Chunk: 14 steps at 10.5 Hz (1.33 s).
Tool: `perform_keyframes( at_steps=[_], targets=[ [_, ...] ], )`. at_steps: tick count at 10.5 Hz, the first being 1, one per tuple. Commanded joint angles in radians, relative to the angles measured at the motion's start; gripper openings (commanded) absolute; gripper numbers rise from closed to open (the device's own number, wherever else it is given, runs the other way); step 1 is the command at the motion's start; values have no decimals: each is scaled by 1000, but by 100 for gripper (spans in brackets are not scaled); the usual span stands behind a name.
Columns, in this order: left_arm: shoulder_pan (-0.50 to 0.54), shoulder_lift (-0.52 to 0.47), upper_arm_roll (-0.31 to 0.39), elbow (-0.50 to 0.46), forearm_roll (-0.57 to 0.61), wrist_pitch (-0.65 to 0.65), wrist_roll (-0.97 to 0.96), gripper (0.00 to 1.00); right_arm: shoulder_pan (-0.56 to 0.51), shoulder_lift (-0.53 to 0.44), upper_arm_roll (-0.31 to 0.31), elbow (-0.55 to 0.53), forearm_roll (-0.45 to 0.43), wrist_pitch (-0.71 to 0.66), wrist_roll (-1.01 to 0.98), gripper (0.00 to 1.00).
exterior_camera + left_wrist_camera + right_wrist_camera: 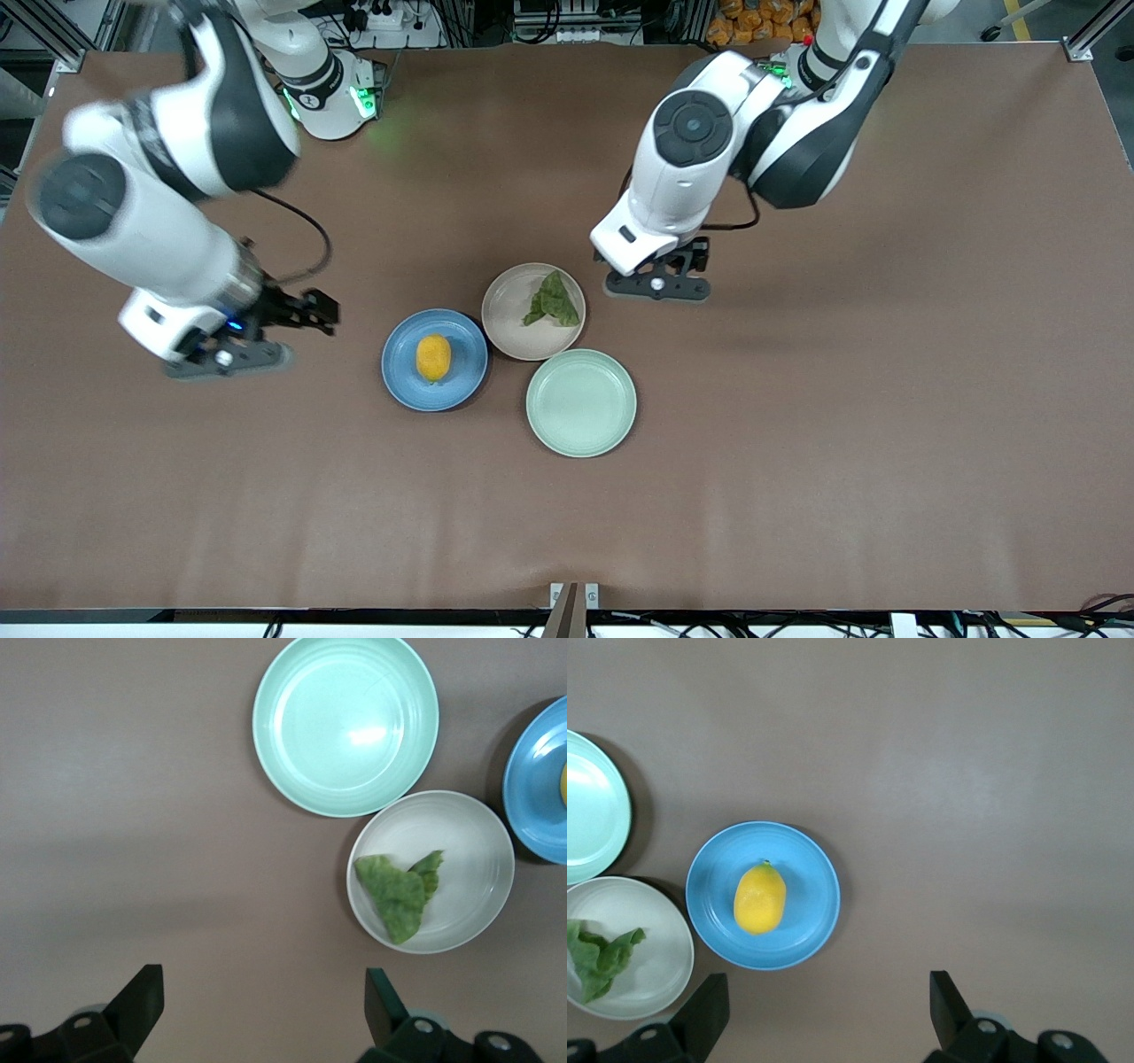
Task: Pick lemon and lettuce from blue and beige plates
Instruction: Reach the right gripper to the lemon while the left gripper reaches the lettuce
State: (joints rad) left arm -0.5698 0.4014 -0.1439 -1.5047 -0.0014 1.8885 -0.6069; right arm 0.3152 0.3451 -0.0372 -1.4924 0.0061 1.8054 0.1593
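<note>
A yellow lemon [433, 357] lies on the blue plate [403, 377]. A green lettuce leaf [553, 300] lies on the beige plate [514, 332], beside the blue one. My right gripper [232, 354] is open and empty, up over bare table toward the right arm's end from the blue plate. Its wrist view shows the lemon [760, 897] on the blue plate [806, 921], with the gripper [828, 1010] apart from it. My left gripper [657, 285] is open and empty, over bare table beside the beige plate. Its wrist view shows the lettuce [400, 893] on the beige plate [478, 859], with the gripper [264, 1005] apart from it.
An empty light green plate [581, 402] sits nearer the front camera than the beige plate, touching or almost touching it. It also shows in the left wrist view [345, 722] and the right wrist view [589, 806]. Brown table surface lies all around the plates.
</note>
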Motion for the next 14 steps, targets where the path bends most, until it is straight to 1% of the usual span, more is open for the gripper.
perform_keyframes(
  at_steps=[1,2,4,6,9,10,11,12,13,14],
  targets=[
    [-30,40,7,12,-12,84,-49,100,45,83,16,14,12,37,98,100],
    [-47,60,7,12,-12,131,-78,100,60,112,17,2,12,70,123,100],
    [-73,99,7,12,-11,176,-112,100,91,155,19,-47,12,158,140,100],
    [-84,137,7,11,-12,257,-114,100,100,218,19,-58,12,192,147,100],
    [-128,169,9,8,-11,381,-105,100,107,248,22,-112,15,299,160,100],
    [-134,171,7,-2,-5,397,-100,100,110,262,23,-126,15,328,161,100],
    [-160,197,9,0,-2,421,-99,100,110,272,25,-141,35,344,163,100],
    [-188,233,10,-5,0,487,-102,100,108,275,25,-167,50,382,163,100],
    [-191,255,10,-11,1,536,-105,100,108,279,25,-187,51,408,163,100],
    [-191,278,10,-11,4,547,-94,100,110,284,25,-190,52,413,163,100]
  ],
)
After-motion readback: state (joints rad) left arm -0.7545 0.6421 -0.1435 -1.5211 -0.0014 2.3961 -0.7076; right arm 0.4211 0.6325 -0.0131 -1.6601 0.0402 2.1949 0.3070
